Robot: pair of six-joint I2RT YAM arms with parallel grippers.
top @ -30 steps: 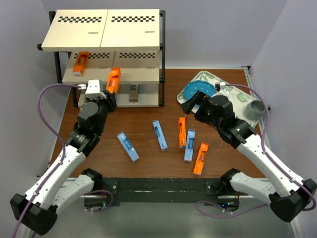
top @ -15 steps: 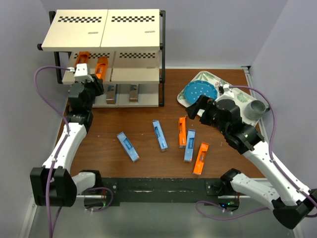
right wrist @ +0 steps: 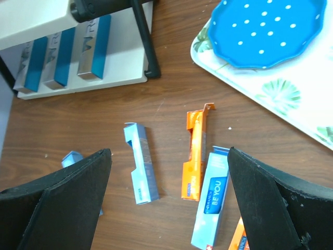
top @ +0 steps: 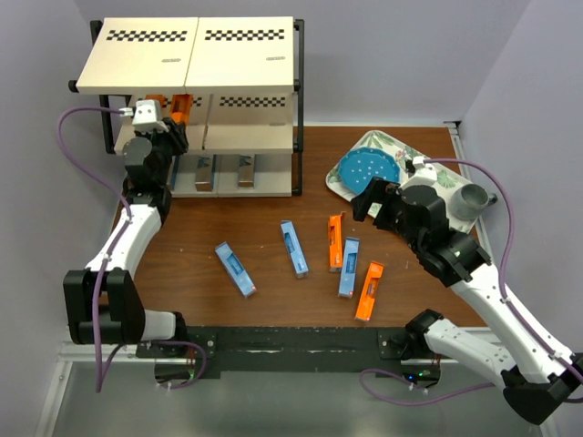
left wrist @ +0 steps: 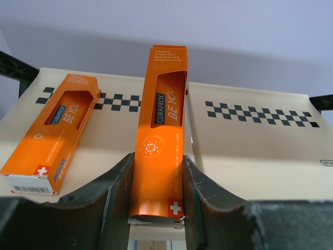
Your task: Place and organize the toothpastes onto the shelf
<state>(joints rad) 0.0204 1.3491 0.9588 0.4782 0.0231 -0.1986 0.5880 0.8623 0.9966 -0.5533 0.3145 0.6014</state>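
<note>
I see left pincer clamped on orange toothpaste over shelf board; second orange carton just left of pincer; risk: opening finger knocks it, or held carton drags back on retreat; right pincer apart above loose cartons

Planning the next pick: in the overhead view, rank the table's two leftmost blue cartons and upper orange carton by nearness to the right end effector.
1. Orange carton, beside the right end effector.
2. Middle blue carton, table centre.
3. Leftmost blue carton, far left.
</note>
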